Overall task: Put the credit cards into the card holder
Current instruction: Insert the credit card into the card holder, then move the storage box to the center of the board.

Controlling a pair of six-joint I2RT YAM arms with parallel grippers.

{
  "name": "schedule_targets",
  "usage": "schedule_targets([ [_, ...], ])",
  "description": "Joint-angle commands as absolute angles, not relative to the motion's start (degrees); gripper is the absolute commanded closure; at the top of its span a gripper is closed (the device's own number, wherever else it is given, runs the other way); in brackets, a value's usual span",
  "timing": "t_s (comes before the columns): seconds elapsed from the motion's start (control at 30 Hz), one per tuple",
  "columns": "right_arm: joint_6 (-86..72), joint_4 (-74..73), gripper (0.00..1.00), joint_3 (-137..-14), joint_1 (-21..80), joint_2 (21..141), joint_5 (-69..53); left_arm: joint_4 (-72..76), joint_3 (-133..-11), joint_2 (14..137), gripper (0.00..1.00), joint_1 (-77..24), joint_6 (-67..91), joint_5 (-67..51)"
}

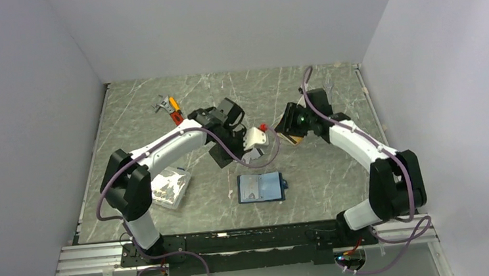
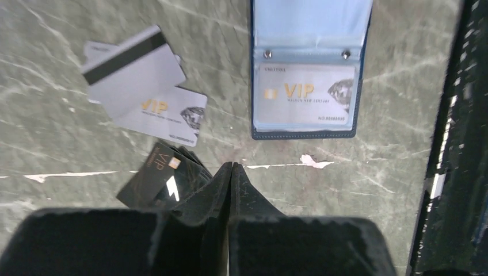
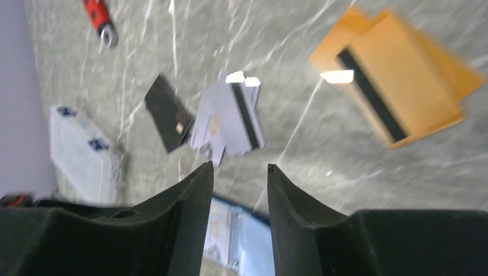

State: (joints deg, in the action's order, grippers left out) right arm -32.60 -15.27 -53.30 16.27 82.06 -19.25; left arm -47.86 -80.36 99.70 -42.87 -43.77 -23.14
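The card holder [image 2: 305, 129] lies open on the marble table, a silver VIP card in its lower pocket; in the top view the card holder [image 1: 261, 187] is near the front. Three silver credit cards [image 2: 144, 86] overlap to its left, one showing a black stripe. Black cards [image 2: 158, 175] lie fanned beside my left gripper [image 2: 231, 168], which is shut with nothing between its fingers. My right gripper [image 3: 240, 168] hangs open and empty above the table. Orange-gold cards [image 3: 397, 86] with a black stripe lie to its upper right.
A clear plastic box of small parts [image 1: 170, 187] sits by the left arm. Red and orange tools [image 1: 168, 106] lie at the back left. The black front rail [image 2: 460, 144] runs close to the card holder. White walls close the table on three sides.
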Motion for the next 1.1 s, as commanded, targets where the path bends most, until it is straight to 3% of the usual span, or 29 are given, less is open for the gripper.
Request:
schedule_targets([
  [0.0, -27.55, -16.59, 0.57, -59.47, 11.96, 88.93, -11.87, -52.60, -88.00, 101.32, 0.92, -41.21, -40.24, -31.50],
  [0.27, -27.51, -13.46, 0.58, -68.49, 3.82, 104.19, -8.57, -51.82, -92.59, 105.03, 0.94, -38.64, -37.09, -36.76],
  [0.43, -28.65, -13.32, 0.60, -70.05, 3.12, 107.77, -6.80, -49.99, -92.31, 105.09, 0.94, -36.39, -35.12, -38.16],
  [1.07, -33.49, -11.33, 0.68, -56.89, 6.43, 104.18, -7.71, -47.51, -89.90, 104.31, 0.95, -34.23, -35.12, -37.65],
])
